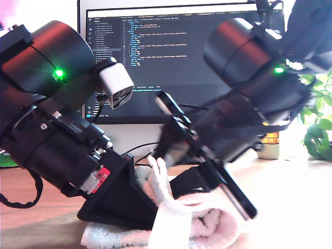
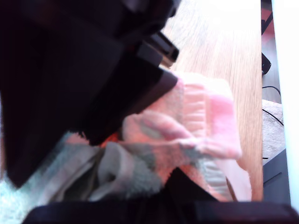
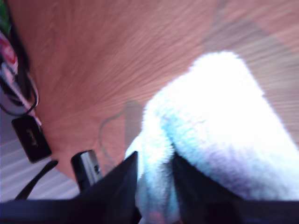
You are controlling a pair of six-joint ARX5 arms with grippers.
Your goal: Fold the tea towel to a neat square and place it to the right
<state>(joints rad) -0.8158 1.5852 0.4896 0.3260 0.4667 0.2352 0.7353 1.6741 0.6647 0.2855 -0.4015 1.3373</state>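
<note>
The tea towel [image 1: 202, 228] lies bunched on the wooden table [image 1: 290, 197] at the bottom middle of the exterior view, pink and white, with one white flap standing up. My second gripper [image 3: 156, 186] is shut on a fluffy white fold of the towel [image 3: 224, 116], which bulges out past its dark fingers [image 3: 117, 186]. In the first wrist view the towel [image 2: 205, 112] shows pink and grey-green checks. It is crumpled under another black gripper and runs down to a dark edge where my first gripper's jaws are hidden. Two black arms [image 1: 62, 129] [image 1: 244, 104] meet over the towel.
A monitor [image 1: 171, 46] with code stands behind the arms. A green plant [image 1: 319, 124] and a small cup [image 1: 270, 142] are at the exterior view's right. Black cables and a plug [image 3: 28, 135] lie on the table near the second gripper.
</note>
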